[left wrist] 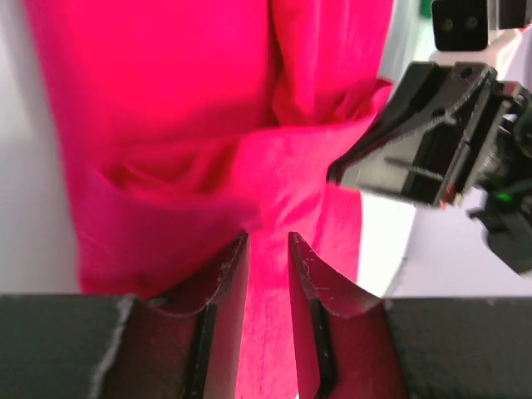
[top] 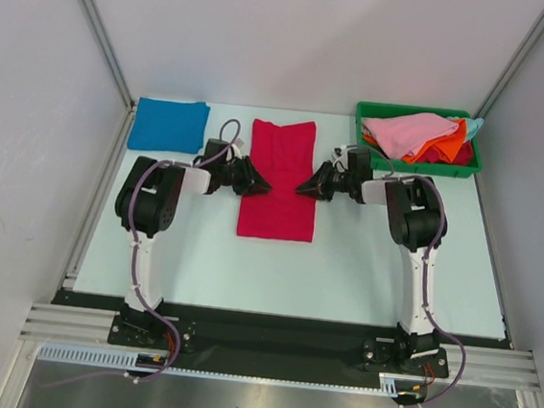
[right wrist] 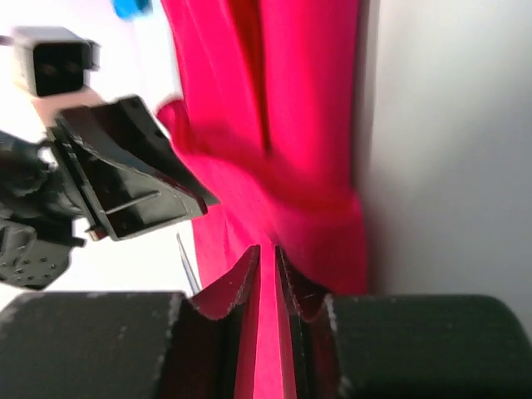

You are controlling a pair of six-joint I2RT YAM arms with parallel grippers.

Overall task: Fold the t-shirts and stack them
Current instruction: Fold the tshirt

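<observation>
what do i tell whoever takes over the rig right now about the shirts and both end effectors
Left end effector: shut on the left edge of the crimson t-shirt, cloth puckered at its tips.
Right end effector: shut on the same shirt's right edge, opposite.
Crimson t-shirt: a long narrow strip in the middle of the table, sides apparently folded in.
Done: blue t-shirt lies folded at the far left.
Left: finish folding the crimson one and stack it, likely on the blue; then the pink t-shirt, orange t-shirt and light blue t-shirt, heaped in the green bin at far right.
</observation>
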